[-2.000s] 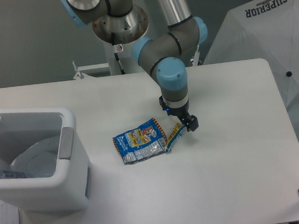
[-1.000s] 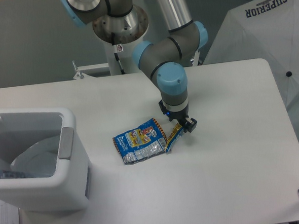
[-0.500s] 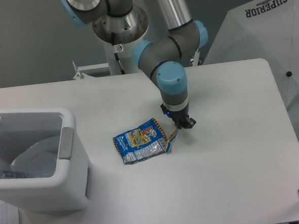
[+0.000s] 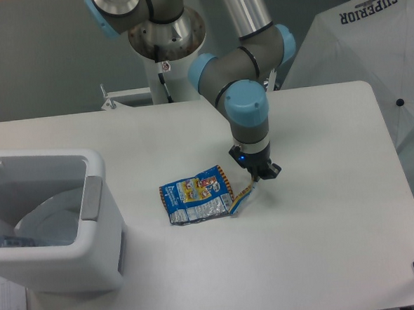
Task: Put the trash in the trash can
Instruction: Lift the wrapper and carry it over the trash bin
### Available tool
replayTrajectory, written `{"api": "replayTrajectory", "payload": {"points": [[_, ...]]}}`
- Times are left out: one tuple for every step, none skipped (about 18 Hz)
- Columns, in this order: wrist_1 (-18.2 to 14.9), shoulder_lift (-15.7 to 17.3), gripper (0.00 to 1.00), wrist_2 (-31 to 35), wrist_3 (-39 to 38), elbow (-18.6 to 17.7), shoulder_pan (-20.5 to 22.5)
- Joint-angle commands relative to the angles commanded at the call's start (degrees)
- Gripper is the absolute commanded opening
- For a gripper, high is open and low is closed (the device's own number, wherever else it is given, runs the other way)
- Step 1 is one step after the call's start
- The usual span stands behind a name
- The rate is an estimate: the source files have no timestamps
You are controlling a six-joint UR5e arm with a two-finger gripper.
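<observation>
Near the middle of the frame the gripper [image 4: 259, 176] points down at the white table [image 4: 324, 232], its fingers pinched together on the end of the torn yellow strip [image 4: 245, 194] — the strip runs down and left from the fingertips to the snack wrapper [image 4: 196, 196]. The wrapper (blue and yellow, crinkled) lies flat on the table just left of the gripper. The trash can [image 4: 93, 253] stands at the lower left of the frame, well apart from the wrapper, its grey handle [image 4: 92, 198] facing the wrapper. Something bluish shows low inside the can — too dim to name. A white umbrella [image 4: 376, 39] fills the upper right.
</observation>
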Motion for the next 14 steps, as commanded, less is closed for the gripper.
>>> {"api": "replayTrajectory", "payload": {"points": [[0.00,0.53,0.14,-2.11,-1.24,0.79,0.09],[-0.09,1.23,0.14,-3.96,-2.47,1.49,0.26],[-0.78,2.02,0.14,-5.37,-4.48,2.11,0.87],[-1.92,2.98,0.14,-6.78,-6.94,2.98,1.31],[-3.50,3.69,0.14,-8.44,-8.88,4.21,1.67],[-5.26,4.31,0.14,-10.11,-10.37,5.62,1.93],[-6.93,4.83,0.14,-11.35,-11.69,7.02,2.02],[-8.34,5.36,0.14,-12.32,-13.01,8.34,2.11],[-9.31,5.98,0.14,-13.46,-14.68,9.49,2.11],[-9.66,6.76,0.14,-14.77,-16.61,10.28,2.20],[-9.67,7.64,0.14,-16.18,-18.28,10.64,2.20],[-9.58,8.87,0.14,-17.59,-19.95,10.64,2.46],[-9.58,9.93,0.14,-19.08,-21.88,10.73,2.64],[-9.41,10.98,0.14,-21.01,-24.51,10.90,2.64]]}}
